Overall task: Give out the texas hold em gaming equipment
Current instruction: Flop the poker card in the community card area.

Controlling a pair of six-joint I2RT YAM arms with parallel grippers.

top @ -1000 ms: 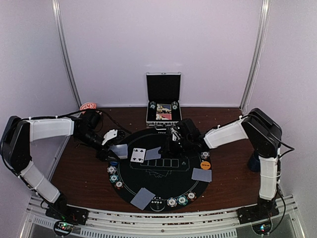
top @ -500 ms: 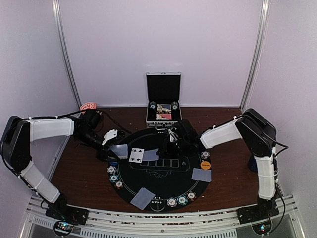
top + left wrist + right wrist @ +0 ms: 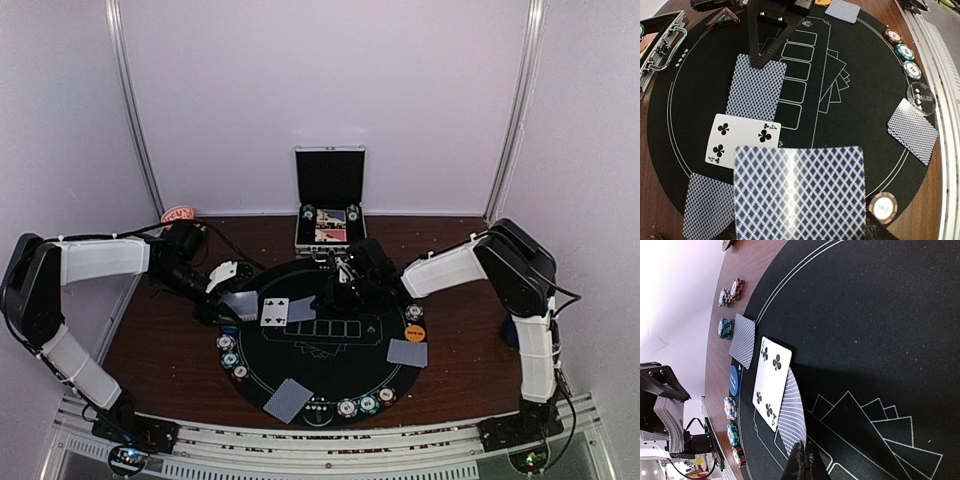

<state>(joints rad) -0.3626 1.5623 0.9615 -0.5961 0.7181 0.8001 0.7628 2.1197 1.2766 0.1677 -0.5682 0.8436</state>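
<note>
My left gripper point(image 3: 222, 276) is at the mat's left edge, shut on a deck of blue-backed cards point(image 3: 800, 192) that hides its fingers in the left wrist view. My right gripper point(image 3: 802, 461) is shut on the edge of one face-down card point(image 3: 791, 412), held low over the black mat point(image 3: 330, 365). That card point(image 3: 302, 310) slightly overlaps the face-up four of clubs point(image 3: 276, 312). Other face-down cards point(image 3: 288, 399) point(image 3: 407, 352) point(image 3: 240, 303) lie on the mat. Striped chips point(image 3: 358, 405) point(image 3: 229, 350) sit round its rim, with an orange disc point(image 3: 414, 333) and a blue disc point(image 3: 734, 380).
An open silver case point(image 3: 330, 205) stands behind the mat with chips and cards inside. A dark mug point(image 3: 513, 327) is partly hidden behind the right arm. A red-and-white object point(image 3: 180, 214) lies at the back left. A clear round disc point(image 3: 920, 92) sits on the mat's rim.
My right gripper has moved left with its face-down card, which was already against the four of clubs. The left arm and deck have not moved.
</note>
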